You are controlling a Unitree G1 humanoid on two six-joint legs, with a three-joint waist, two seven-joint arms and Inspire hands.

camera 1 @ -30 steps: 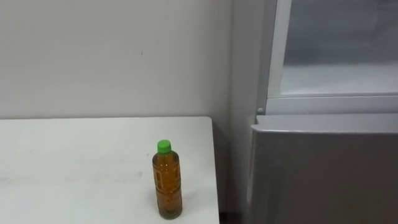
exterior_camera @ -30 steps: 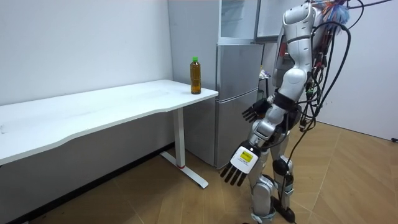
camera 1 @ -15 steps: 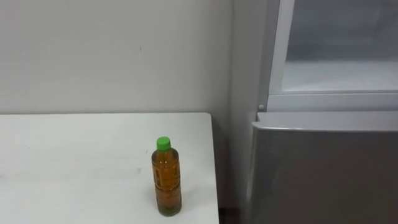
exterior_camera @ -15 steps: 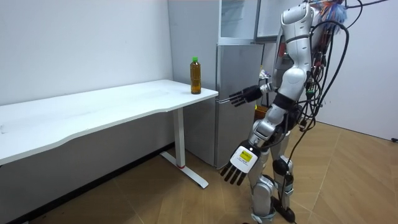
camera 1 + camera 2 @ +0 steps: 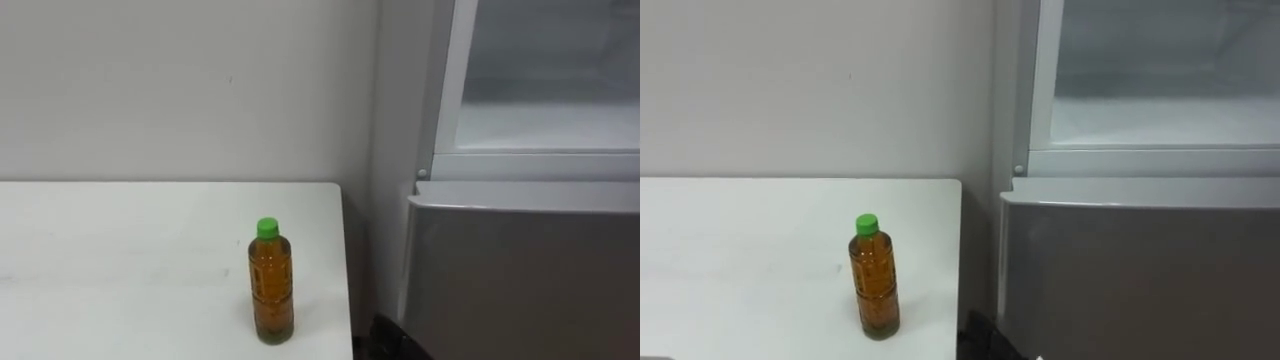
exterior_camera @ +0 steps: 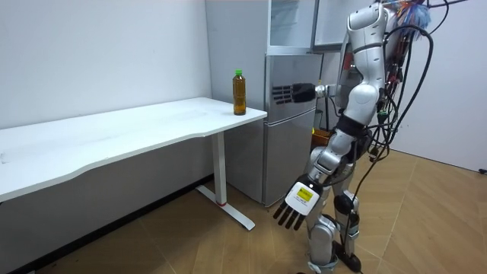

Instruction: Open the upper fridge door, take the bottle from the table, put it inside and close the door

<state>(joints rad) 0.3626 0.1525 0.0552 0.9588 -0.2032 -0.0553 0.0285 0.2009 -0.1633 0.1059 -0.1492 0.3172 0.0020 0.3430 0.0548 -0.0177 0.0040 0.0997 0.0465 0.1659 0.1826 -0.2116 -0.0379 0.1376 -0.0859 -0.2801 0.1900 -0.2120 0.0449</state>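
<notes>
An amber bottle with a green cap stands upright near the right end of the white table, seen too in the room view as the bottle. The upper fridge is open with a bare white shelf inside, above the grey lower door. I stand in front of the fridge. My right hand is open and held out at chest height toward the fridge front, a short way right of the bottle. Its dark fingers show at the bottom edge. My left hand hangs open by my leg.
A plain wall runs behind the table. A narrow gap separates the table's right edge from the fridge. The table stands on a white leg over wooden floor.
My right hand has risen from hip height to chest height and stretched toward the fridge and bottle; its fingers now show at the bottom of the eye view. The bottle has not moved.
</notes>
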